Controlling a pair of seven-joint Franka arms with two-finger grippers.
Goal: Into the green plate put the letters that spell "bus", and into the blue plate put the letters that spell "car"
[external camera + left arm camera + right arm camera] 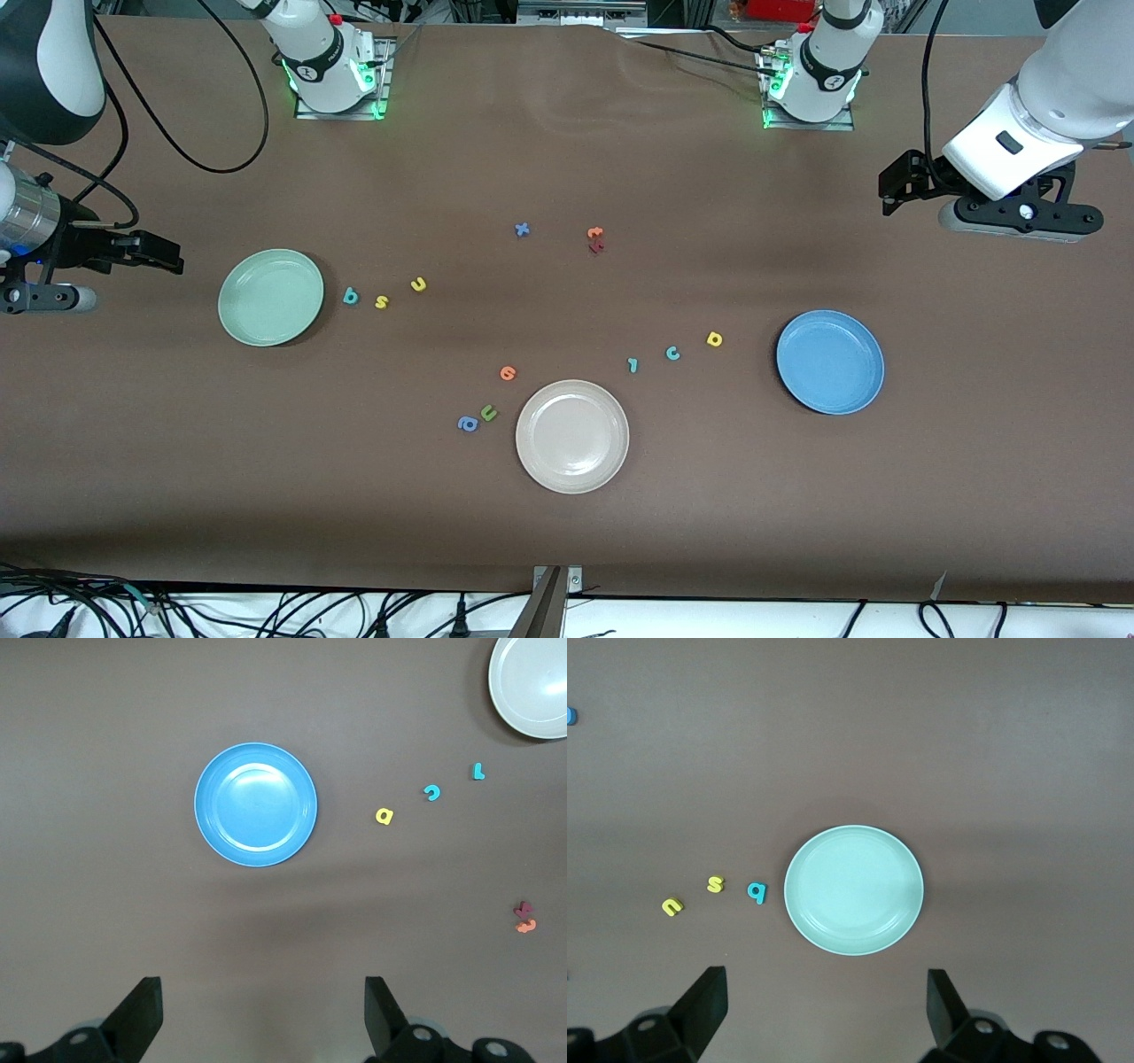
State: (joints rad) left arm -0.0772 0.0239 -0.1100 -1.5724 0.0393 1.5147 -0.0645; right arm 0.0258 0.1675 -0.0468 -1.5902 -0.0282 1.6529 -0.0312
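The empty green plate (270, 297) (853, 889) lies toward the right arm's end. Beside it in a row are the teal "b" (351, 297) (757, 892), yellow "s" (381, 302) (715, 884) and yellow "u" (418, 284) (671, 906). The blue plate (830, 361) (255, 804), also empty, lies toward the left arm's end, with the yellow "a" (714, 338) (383, 816), teal "c" (672, 354) (431, 793) and teal "r" (633, 364) (478, 772) beside it. My right gripper (173, 252) (826, 1010) hangs open high over the table beside the green plate. My left gripper (889, 190) (263, 1014) hangs open high over the table beside the blue plate.
A beige-white plate (572, 436) (532, 682) sits nearest the front camera. Beside it lie an orange letter (507, 373), a green "u" (488, 413) and a blue "a" (467, 424). Mid-table lie a blue "x" (522, 229), an orange letter (594, 233) and a dark red one (596, 246).
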